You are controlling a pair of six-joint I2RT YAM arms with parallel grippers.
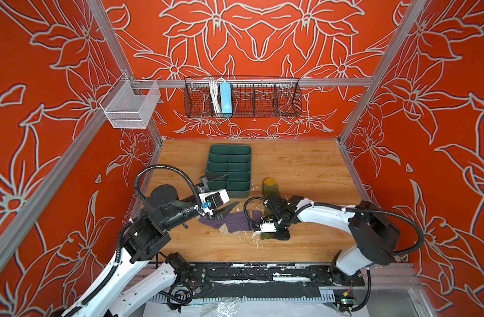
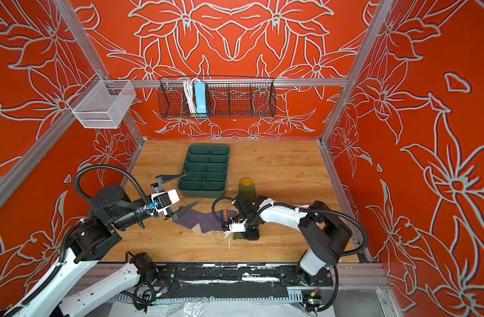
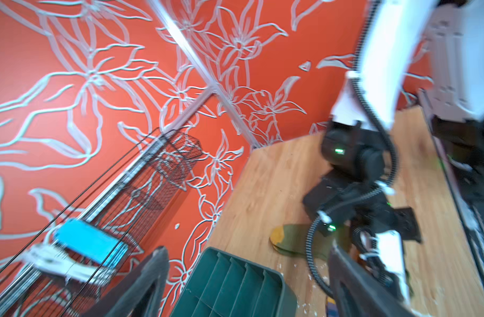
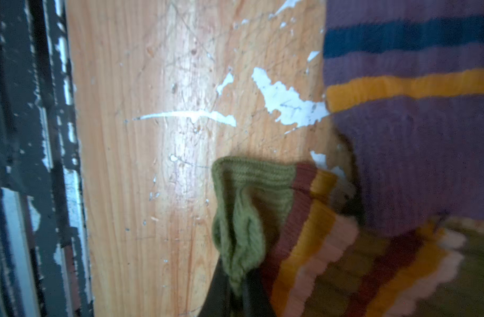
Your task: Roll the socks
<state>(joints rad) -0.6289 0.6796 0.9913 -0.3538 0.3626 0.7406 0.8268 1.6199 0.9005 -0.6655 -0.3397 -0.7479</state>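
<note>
Near the wooden table's (image 1: 304, 164) front edge, the right gripper (image 4: 239, 280) pinches the striped cuff of the olive green sock (image 4: 251, 181). Just beside it lies the purple sock (image 1: 236, 222), their cuffs meeting. The left gripper (image 1: 232, 188), jaws spread wide, hangs over the purple toe end. Beyond sits the dark green divided tray (image 1: 236, 193).

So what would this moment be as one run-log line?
left end effector: open, at foot end of purple sock | right end effector: shut on cuff of olive green sock | rolling: not started

Both top views look down on the whole table (image 1: 304, 164) (image 2: 276, 164) — right wrist view close.
</note>
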